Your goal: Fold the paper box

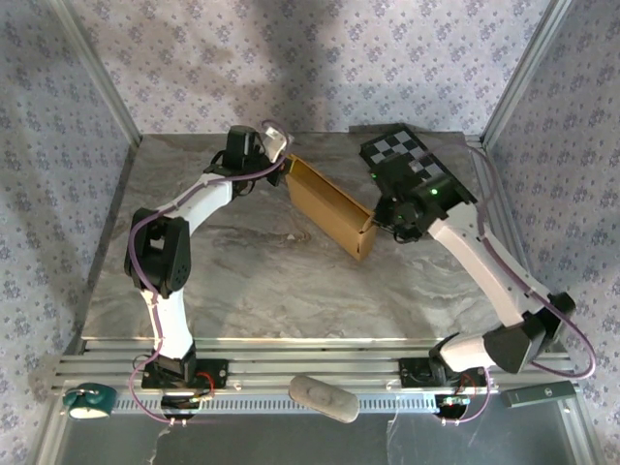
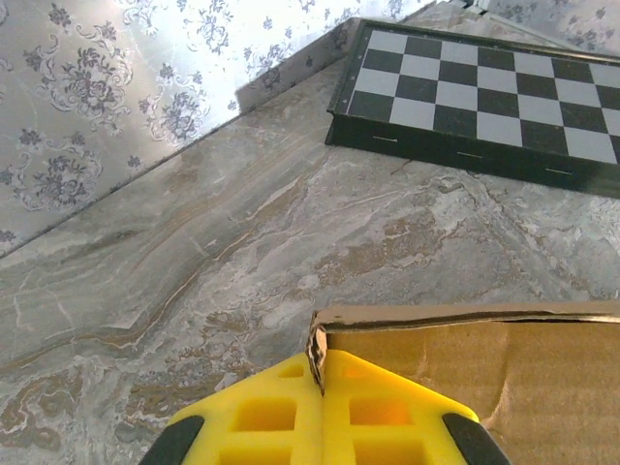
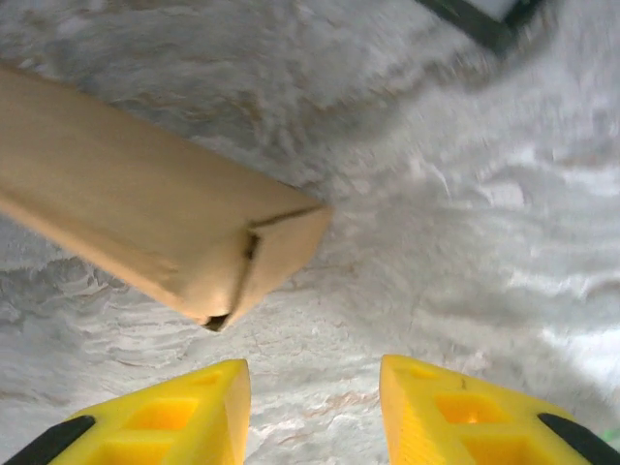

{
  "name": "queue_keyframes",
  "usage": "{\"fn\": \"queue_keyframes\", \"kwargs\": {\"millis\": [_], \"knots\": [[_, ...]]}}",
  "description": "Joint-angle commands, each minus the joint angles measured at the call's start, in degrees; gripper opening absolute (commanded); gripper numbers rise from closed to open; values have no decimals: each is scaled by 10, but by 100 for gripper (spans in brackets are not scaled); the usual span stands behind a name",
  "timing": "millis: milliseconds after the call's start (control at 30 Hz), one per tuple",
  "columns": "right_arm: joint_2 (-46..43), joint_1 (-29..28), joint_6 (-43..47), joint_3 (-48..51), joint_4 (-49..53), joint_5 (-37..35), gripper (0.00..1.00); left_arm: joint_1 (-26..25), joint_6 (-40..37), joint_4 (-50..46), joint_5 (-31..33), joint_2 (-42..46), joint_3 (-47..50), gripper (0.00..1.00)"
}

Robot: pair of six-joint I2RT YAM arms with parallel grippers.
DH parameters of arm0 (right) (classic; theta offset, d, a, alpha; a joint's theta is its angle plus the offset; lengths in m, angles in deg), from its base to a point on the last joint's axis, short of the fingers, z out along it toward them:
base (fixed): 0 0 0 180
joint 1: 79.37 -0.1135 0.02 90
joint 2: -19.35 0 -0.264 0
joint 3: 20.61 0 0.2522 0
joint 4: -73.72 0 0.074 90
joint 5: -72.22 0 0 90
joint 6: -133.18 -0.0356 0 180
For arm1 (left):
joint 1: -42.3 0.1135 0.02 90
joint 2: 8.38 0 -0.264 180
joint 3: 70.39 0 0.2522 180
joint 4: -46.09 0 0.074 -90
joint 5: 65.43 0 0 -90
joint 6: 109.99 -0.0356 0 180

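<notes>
The paper box point(image 1: 329, 208) is tan cardboard, a shallow folded shape hanging tilted above the marble table point(image 1: 252, 281) at its middle. My left gripper point(image 1: 285, 167) is shut on the box's far left corner; in the left wrist view the yellow fingers point(image 2: 262, 417) pinch the cardboard edge point(image 2: 318, 354) of the box point(image 2: 484, 378). My right gripper point(image 1: 384, 222) is at the box's near right end, just off it. In the right wrist view it point(image 3: 315, 407) stands open over bare table, with the box's end point(image 3: 155, 213) ahead and left of its fingers.
A black-and-white checkerboard panel point(image 1: 412, 160) lies at the back right, close behind my right wrist, and also shows in the left wrist view point(image 2: 484, 87). Patterned walls enclose three sides. On the front rail sit a teal object point(image 1: 89, 399), a grey oval piece point(image 1: 323, 397) and a dark bar point(image 1: 541, 394).
</notes>
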State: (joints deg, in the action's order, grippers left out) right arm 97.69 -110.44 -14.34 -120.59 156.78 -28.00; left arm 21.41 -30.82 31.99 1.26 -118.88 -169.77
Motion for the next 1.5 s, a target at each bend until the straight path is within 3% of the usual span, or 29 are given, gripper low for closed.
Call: {"fn": "queue_keyframes", "kwargs": {"millis": [0, 267, 533, 867, 1467], "knots": [[-43, 42, -134, 49, -45, 106, 43, -17, 21, -75, 65, -2, 33, 0], [-52, 150, -230, 134, -193, 200, 48, -48, 65, -73, 151, 16, 60, 0], [-13, 216, -222, 118, -251, 243, 49, -66, 81, -92, 184, 23, 60, 0], [22, 218, -253, 110, -268, 303, 51, -77, 96, -112, 202, 18, 52, 0], [60, 226, -230, 99, -261, 321, 54, -80, 98, -118, 196, 16, 47, 0]]}}
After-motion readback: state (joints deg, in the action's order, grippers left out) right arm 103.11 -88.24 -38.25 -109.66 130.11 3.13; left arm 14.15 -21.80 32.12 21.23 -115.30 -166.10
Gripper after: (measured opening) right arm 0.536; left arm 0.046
